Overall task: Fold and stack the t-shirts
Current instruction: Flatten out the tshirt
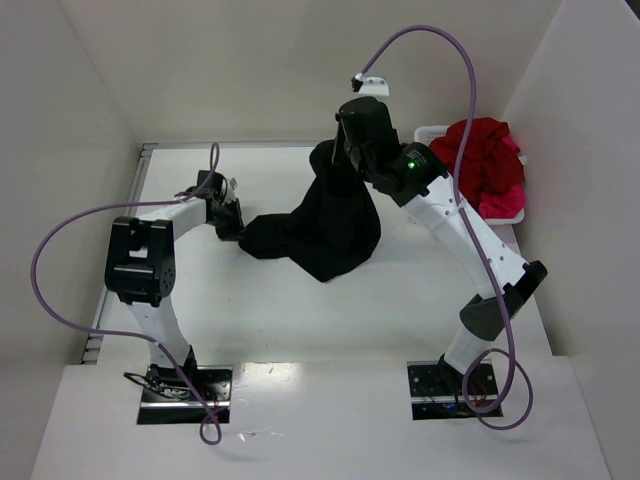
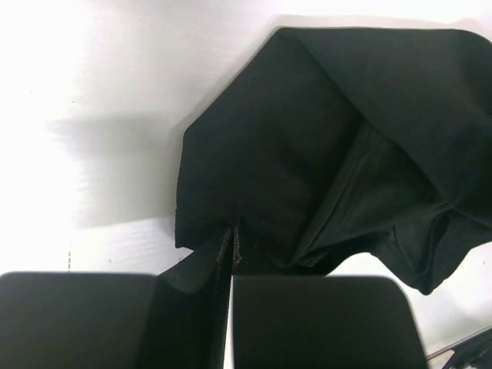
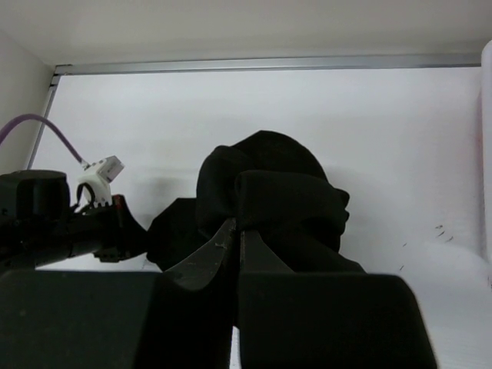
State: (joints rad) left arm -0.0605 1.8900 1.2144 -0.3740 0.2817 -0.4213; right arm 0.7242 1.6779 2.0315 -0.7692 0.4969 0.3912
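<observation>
Starting at the bottom of the overhead view, you've got both arm bases [image 1: 185, 385] bolted at the near edge of the white surface [image 1: 300, 330]. Up at middle left, your left pincer [image 1: 238, 228] is squeezed right down on a corner of the black t-shirt [image 1: 325, 225], low by the surface. The wrist view shows its fingers nearly together with the cloth's edge nipped between them. The shirt itself sits dead centre of the frame, strung between the two arms. Its left end runs out low toward the left pincer, and its top is bunched and held up high. Your right pincer [image 1: 338, 158], just above centre, is clamped tight on that bunched top, with cloth spilling round its fingertips in the wrist view. Farther back, upper right, a dark red t-shirt [image 1: 482, 150] is heaped over a bright pink t-shirt [image 1: 508, 205] in a white basket [image 1: 432, 132].
</observation>
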